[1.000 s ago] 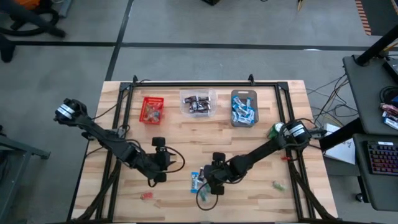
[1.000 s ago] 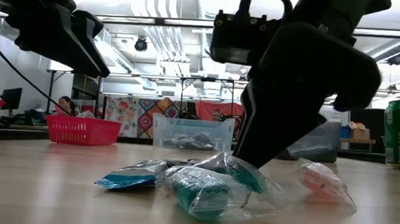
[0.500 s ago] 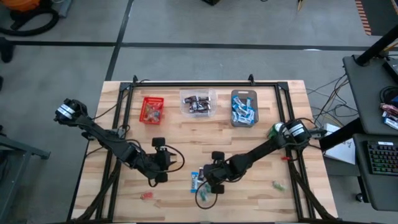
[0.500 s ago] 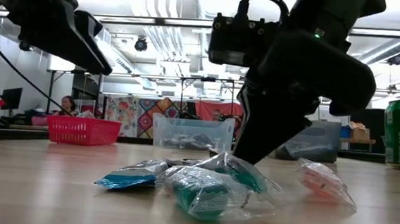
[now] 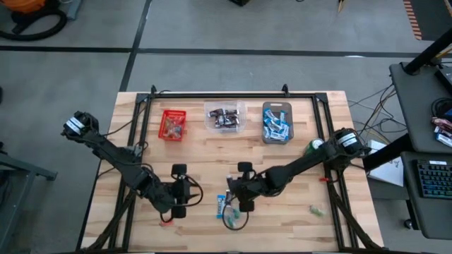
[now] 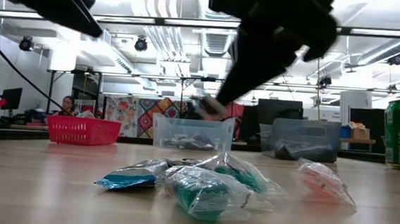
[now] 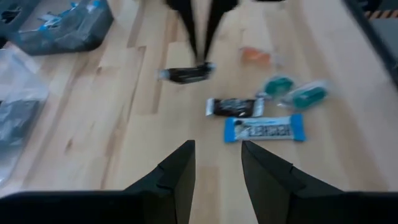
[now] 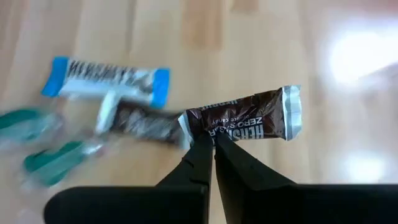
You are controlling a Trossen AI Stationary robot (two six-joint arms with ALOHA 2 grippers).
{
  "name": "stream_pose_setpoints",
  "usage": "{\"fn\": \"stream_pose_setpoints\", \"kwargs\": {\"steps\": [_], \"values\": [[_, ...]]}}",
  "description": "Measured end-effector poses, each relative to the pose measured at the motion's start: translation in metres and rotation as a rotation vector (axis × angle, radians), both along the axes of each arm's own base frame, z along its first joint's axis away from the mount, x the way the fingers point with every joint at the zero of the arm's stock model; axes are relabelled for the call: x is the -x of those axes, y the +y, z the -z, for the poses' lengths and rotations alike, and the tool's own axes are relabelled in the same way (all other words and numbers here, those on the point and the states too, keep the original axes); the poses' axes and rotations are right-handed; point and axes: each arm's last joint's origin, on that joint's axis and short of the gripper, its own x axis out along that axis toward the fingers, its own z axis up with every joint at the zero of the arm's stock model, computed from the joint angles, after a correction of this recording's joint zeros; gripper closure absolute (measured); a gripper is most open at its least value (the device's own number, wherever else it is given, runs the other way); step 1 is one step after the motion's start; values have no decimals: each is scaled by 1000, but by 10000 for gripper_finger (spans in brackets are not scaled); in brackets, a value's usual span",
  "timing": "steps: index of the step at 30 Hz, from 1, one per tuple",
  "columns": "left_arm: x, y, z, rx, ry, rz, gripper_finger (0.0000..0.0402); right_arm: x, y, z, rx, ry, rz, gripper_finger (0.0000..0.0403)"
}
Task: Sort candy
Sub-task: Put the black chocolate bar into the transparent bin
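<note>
I log one dark brown foil-wrapped candy bar (image 8: 245, 121) with white lettering, pinched at its end by my right gripper (image 8: 213, 142) above the pale wooden plank table (image 5: 296, 162), left gripper (image 7: 216, 163) parted and empty nearby.

Three bins (image 5: 224, 117) (red, clear, grey).

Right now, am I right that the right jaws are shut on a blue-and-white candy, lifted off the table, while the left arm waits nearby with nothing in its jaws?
Not quite: the right gripper is shut on a dark brown candy, as the right wrist view shows. A blue-and-white candy lies on the table. The rest holds: the brown candy is lifted, and the left gripper waits nearby, holding nothing.
</note>
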Motion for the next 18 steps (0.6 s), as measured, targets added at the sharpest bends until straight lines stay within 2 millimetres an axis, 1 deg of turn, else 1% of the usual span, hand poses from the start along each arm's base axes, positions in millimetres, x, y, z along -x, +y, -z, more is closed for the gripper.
{"fn": "stream_pose_setpoints", "kwargs": {"steps": [2,4,9,12,14,18], "values": [[2,-4,-3,16,-9,10,288,-2,-8,-7,45,-32,10,395],[3,-9,-6,27,-15,23,288,-4,-19,-12,99,-53,38,395],[9,-18,-20,56,22,19,288,-13,-62,-31,183,-112,113,395],[16,-20,-32,92,108,-18,288,-16,-98,-41,211,-137,195,394],[21,-21,-37,137,183,-39,288,-16,-128,-44,228,-134,268,394],[31,-21,-36,215,316,-70,288,-13,-190,-42,199,-135,476,394]]}}
